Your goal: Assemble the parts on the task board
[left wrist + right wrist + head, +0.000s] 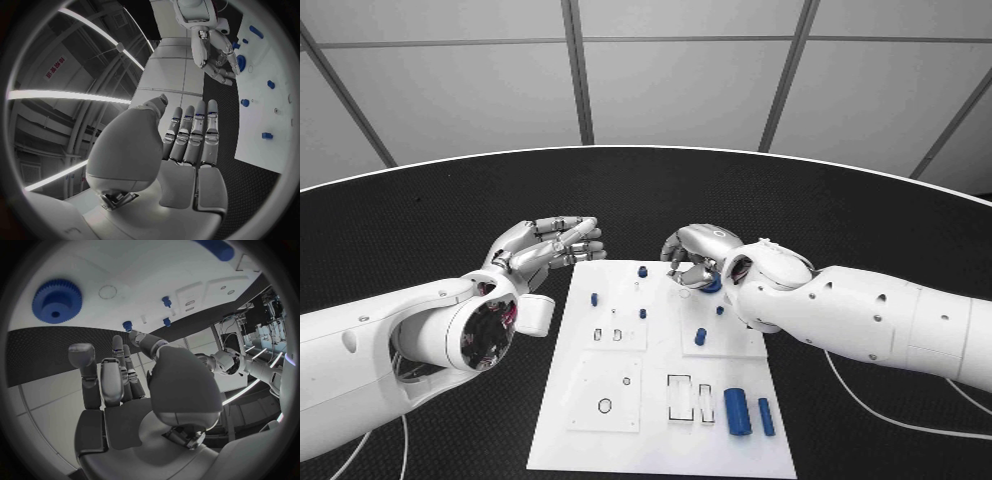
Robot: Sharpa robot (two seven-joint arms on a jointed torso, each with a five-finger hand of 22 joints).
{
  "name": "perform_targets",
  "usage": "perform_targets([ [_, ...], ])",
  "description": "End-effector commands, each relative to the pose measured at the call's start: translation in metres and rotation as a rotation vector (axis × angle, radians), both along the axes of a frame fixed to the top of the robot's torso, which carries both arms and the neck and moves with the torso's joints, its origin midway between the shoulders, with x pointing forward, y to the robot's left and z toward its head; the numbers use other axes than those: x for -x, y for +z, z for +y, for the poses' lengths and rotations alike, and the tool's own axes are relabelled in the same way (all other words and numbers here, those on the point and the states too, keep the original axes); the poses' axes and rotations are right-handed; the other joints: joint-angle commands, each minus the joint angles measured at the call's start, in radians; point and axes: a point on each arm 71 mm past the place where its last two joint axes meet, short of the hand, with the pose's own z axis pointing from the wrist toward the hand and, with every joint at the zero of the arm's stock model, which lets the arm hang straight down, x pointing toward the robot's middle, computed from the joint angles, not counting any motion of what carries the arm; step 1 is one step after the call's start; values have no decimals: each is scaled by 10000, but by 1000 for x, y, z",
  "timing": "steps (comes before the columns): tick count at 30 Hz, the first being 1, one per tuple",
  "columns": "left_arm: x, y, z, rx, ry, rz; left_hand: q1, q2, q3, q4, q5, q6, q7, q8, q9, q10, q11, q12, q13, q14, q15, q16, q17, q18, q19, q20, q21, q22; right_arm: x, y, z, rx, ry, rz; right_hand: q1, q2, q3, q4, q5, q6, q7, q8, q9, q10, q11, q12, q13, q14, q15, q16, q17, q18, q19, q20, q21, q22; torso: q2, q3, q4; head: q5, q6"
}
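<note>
The white task board (661,385) lies in the middle of the black table. A blue gear (713,285) lies flat near the board's far right corner, clear in the right wrist view (57,300). My right hand (695,250) hovers just beyond the gear with fingers partly curled, holding nothing. My left hand (548,243) is raised off the board's far left corner, fingers straight and side by side (190,132), empty. Small blue pegs (642,271) (594,298) stand in the board's far half.
Two blue cylinders (737,411) (766,416) lie side by side near the board's near right edge, beside rectangular slots (679,397). More small pegs (701,337) (642,313) stand mid-board. Black table (444,220) surrounds the board.
</note>
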Motion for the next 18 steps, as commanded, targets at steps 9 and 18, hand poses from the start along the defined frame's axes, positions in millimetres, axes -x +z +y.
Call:
perform_targets([
  [9, -6, -1, 3, -47, 145, -8, -45, -76, 2, 20, -41, -22, 350, -36, -13, 10, 41, -53, -4, -88, 12, -70, 11, 120, 7, 52, 10, -11, 15, -6, -86, -713, -1455, 1781, -25, -507, -2316, 966, 159, -670, -169, 192, 302, 128, -278, 3593, 3519, 522, -331, 658, 852, -221, 635, -213, 500, 929, -192, 67, -143, -101, 6],
  [18, -7, -2, 5, -58, 178, -5, -45, -76, 2, 20, -41, -22, 350, -36, -13, 10, 41, -53, -4, -88, 12, -70, 11, 120, 7, 52, 10, -11, 7, -9, -109, -870, -2147, 2126, 883, -310, -3358, 2091, 284, -1279, -71, 698, 595, 121, -179, 8116, 7854, 732, -195, 1385, 2101, -355, 1021, -143, 1019, 1828, -183, 72, -142, -106, -22],
])
